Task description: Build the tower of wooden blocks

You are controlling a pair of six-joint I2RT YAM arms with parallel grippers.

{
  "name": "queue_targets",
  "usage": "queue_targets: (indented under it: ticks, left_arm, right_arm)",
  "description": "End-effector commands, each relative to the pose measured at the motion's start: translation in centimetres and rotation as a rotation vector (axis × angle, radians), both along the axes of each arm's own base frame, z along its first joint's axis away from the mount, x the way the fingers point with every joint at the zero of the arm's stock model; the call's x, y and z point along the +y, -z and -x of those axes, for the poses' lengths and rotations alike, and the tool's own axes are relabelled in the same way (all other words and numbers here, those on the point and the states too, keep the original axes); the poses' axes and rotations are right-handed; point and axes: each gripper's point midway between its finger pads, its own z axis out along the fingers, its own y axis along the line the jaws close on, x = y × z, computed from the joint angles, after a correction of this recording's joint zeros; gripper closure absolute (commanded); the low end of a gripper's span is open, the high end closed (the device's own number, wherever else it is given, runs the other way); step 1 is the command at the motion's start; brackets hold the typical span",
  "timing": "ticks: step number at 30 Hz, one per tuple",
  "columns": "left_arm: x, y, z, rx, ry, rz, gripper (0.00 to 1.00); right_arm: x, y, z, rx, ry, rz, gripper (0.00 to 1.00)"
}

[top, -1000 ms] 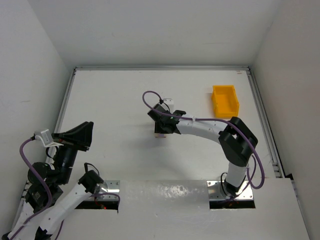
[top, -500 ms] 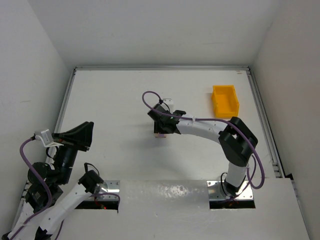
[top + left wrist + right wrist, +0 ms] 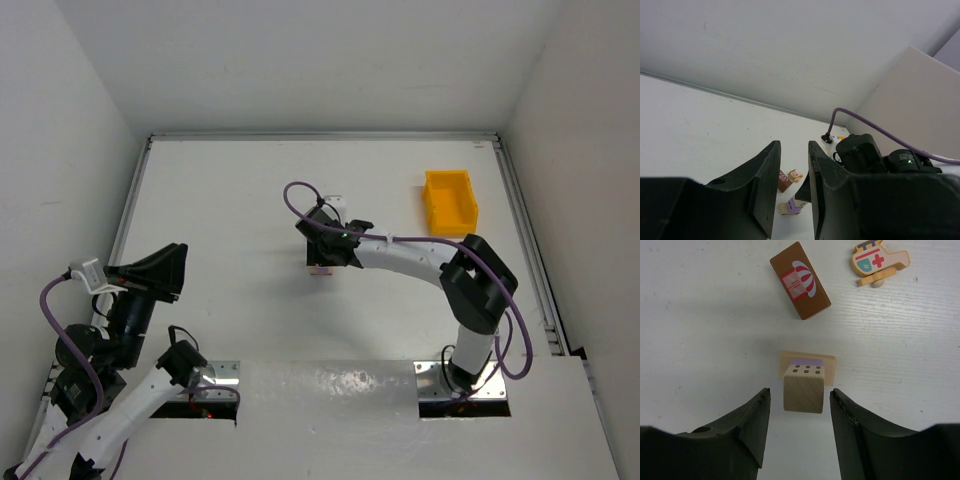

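Because its two fingers stand clear of the wood on either side, with a strip of white showing at each flank, the right pincer (image 3: 799,392) reads as spread and gripping nothing. Between those fingers sits the pale cube (image 3: 803,396), six dark dots on its upper face. It rests on the flat tan slab (image 3: 828,368), whose purple-marked top shows just past the cube's far edge. That stacking looks like the start of the tower: the wide slab makes a steady base and the cube stands squarely over its middle, so it appears able to stay up without support. The pincer straddles the cube evenly, probably so that neither finger brushes it and tips it. Beyond the fingertips, well apart from the stack, the dark brown block (image 3: 800,280) lies flat and askew on the bench (image 3: 700,330), its striped picture facing up. Farther ahead and to the pincer's right lies the helicopter-shaped piece (image 3: 879,261). Both seem to be waiting their turn, and the brown block looks the likelier next layer because its faces are flat. The yellow bin (image 3: 450,202) stands well off behind the arm. The left pincer (image 3: 794,146) hangs far back at the near corner, fingers slightly parted around nothing, out of the way.
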Motion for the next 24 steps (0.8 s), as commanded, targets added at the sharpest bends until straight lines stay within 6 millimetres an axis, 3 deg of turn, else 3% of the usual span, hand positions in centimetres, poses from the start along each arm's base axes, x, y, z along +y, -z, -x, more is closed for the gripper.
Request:
queue_targets:
  ticks: [1, 8, 11, 13, 15, 18, 24]
  left_arm:
    - [-0.6, -0.5, -0.2, -0.01, 0.021, -0.01, 0.74]
    - [-1.0, 0.1, -0.9, 0.021, 0.009, -0.037, 0.74]
    - [-1.3, 0.3, -1.3, 0.033, 0.009, -0.057, 0.74]
    - [-1.6, 0.5, -1.7, 0.043, 0.005, -0.073, 0.74]
    - [-2.0, 0.8, -2.1, 0.054, 0.011, -0.096, 0.74]
    - [-2.1, 1.2, -2.8, 0.072, -0.004, -0.121, 0.74]
    - [-1.7, 2.0, -4.2, 0.112, -0.056, -0.158, 0.74]
  right_arm:
    - [0.9, -4.0, -0.8, -0.084, -0.04, -0.062, 0.49]
    - [0.0, -7.6, -1.8, -0.17, -0.108, -0.021, 0.49]
    - [0.0, -7.8, -2.7, -0.147, -0.177, -0.006, 0.74]
    - [0.3, -8.5, -3.4, -0.142, -0.222, -0.01, 0.98]
    - [0.3, -8.9, -4.6, -0.159, -0.245, -0.014, 1.0]
    - [0.4, -8.3, -5.7, -0.129, -0.267, -0.06, 1.0]
    - [0.7, -4.5, -7.4, 0.01, -0.342, -0.126, 1.0]
